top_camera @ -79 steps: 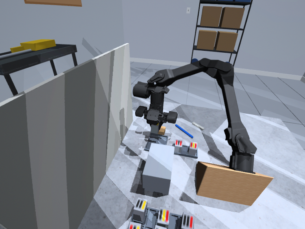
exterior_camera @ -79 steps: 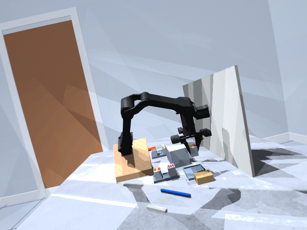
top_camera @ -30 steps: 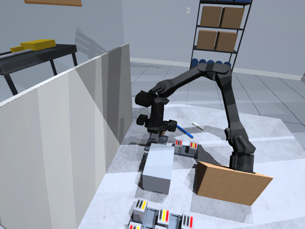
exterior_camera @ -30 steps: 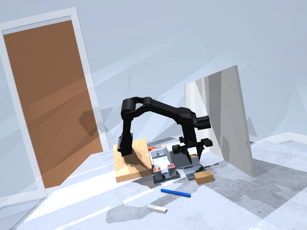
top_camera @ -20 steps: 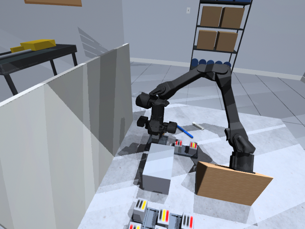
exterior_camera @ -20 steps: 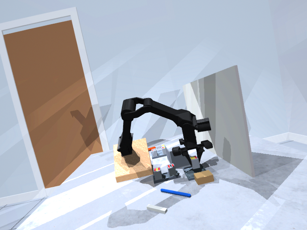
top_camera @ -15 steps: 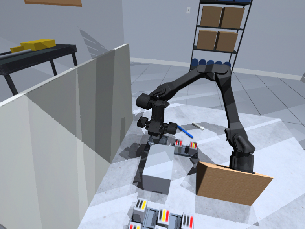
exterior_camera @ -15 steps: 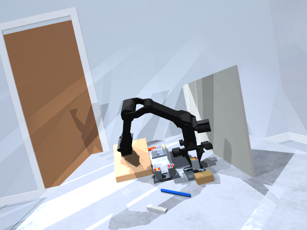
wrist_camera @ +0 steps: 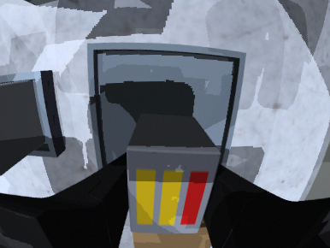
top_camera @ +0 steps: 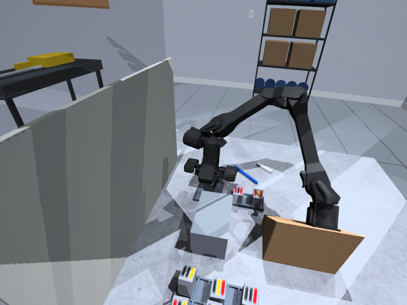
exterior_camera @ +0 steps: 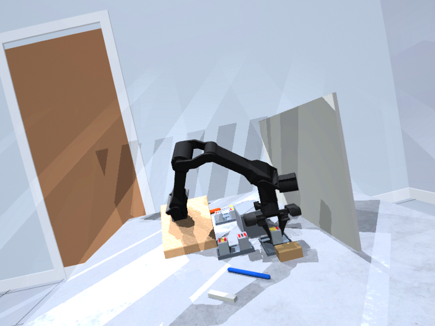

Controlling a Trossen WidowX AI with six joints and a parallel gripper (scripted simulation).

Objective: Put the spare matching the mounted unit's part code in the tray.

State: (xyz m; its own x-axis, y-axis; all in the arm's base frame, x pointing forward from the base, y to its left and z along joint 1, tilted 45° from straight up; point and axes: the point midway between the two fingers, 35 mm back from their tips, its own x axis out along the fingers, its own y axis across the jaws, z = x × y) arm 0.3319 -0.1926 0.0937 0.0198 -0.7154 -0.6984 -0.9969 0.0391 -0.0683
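Standing upright beyond the tray [top_camera: 196, 193] [exterior_camera: 268, 248] [wrist_camera: 167, 47], one big grey panel [top_camera: 131, 131] [exterior_camera: 312, 157] is the largest thing around your work area. Your one black arm [top_camera: 307, 138] [exterior_camera: 228, 159] rises from its base, bends over at a high elbow and reaches across to the tray, its wrist turned so that the gripper [top_camera: 209, 187] [exterior_camera: 276, 238] [wrist_camera: 165, 157] points down above it. The claw is pinching one spare unit [exterior_camera: 276, 237] [wrist_camera: 173, 158], whose striped face shows you two yellow bars and one red. You have that spare over the tray; whether its underside touches the tray floor, you cannot tell.

Next in size, you have one wooden slab [top_camera: 305, 244] [exterior_camera: 191, 242] under the arm's base, well apart from the tray, and one grey box [top_camera: 212, 216] [exterior_camera: 247, 228] near the tray. Beyond that box from the tray, you can count five striped units in the top view around one far rack [top_camera: 201, 292], cut off by the picture's edge. Near the tray, one small rack [top_camera: 248, 206] [exterior_camera: 235, 253] [wrist_camera: 53, 115] bears two units. You also have one tan block [exterior_camera: 288, 251] [wrist_camera: 171, 239] just beside the tray, then one blue rod [top_camera: 246, 174] [exterior_camera: 248, 273] and one smaller white bar [top_camera: 264, 167] [exterior_camera: 222, 296], both farther from the tray than the block.
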